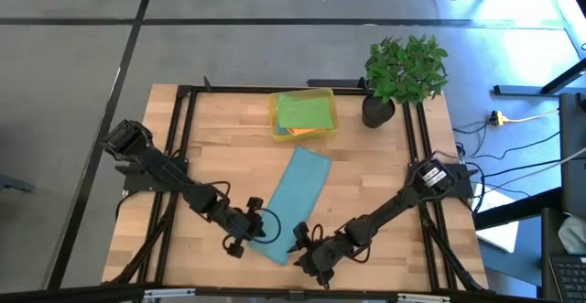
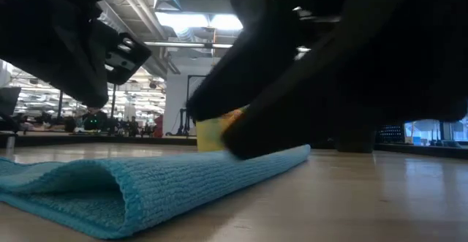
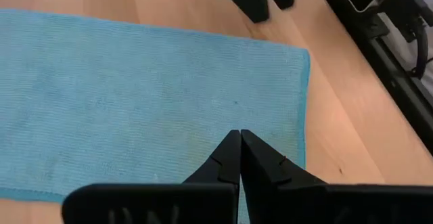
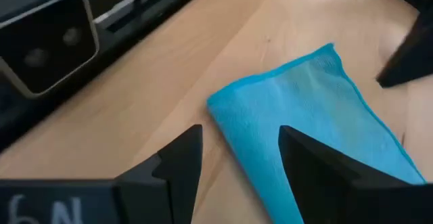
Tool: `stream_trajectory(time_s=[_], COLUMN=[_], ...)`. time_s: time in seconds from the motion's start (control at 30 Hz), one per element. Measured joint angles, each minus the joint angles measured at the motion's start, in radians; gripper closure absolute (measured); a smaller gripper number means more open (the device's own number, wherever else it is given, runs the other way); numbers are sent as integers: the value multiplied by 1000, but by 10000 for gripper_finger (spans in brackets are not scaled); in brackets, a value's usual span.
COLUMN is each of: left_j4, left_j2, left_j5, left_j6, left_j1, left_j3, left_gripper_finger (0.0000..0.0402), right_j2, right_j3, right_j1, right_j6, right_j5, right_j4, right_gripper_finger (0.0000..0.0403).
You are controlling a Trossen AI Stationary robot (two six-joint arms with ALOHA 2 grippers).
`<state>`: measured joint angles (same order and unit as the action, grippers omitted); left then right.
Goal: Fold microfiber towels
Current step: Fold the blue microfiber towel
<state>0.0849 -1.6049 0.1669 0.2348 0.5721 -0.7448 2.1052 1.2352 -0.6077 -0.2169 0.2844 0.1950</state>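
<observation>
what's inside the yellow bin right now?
The yellow bin holds a green towel on top, with an orange towel edge peeking out beneath it. Anything lower in the stack is covered, so I can't tell what else is there.

The towel [image 1: 295, 207] on the table is a teal-blue, plain all over, with a fine ribbed weave and no print. The table [image 1: 385, 179] is pale wood, butcher-block strips in honey and tan tones, edged by a black metal frame [image 1: 183, 120]. At the back sits a see-through yellow bin [image 1: 303, 114]; a bright green cloth [image 1: 304, 111] lies on top inside it, with a sliver of orange cloth [image 1: 298, 132] peeking out beneath. Beside it the plant [image 1: 406, 67] has leafy green foliage in a dark pot [image 1: 377, 112]. Both arms and their grippers, the left gripper [image 1: 257, 230] and the right gripper [image 1: 298, 245], are black. The floor [image 1: 73, 56] around is grey, crossed by dark lines.
</observation>
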Motion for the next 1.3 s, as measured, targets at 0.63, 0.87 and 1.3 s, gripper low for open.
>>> stream_trajectory(time_s=[0.63, 0.87, 1.3], left_j4=[20, 22, 24], left_j2=[0, 0, 0], left_j5=[0, 0, -26], left_j6=[0, -1, -35], left_j1=[0, 0, 0], left_j3=[0, 0, 0], left_gripper_finger=[400, 400, 383], right_j2=[121, 127, 77], right_j3=[117, 117, 109], right_j1=[45, 44, 49], right_j6=[-54, -57, 55], right_j5=[-69, -77, -16], right_j4=[-71, -78, -114], right_gripper_finger=[217, 302, 398])
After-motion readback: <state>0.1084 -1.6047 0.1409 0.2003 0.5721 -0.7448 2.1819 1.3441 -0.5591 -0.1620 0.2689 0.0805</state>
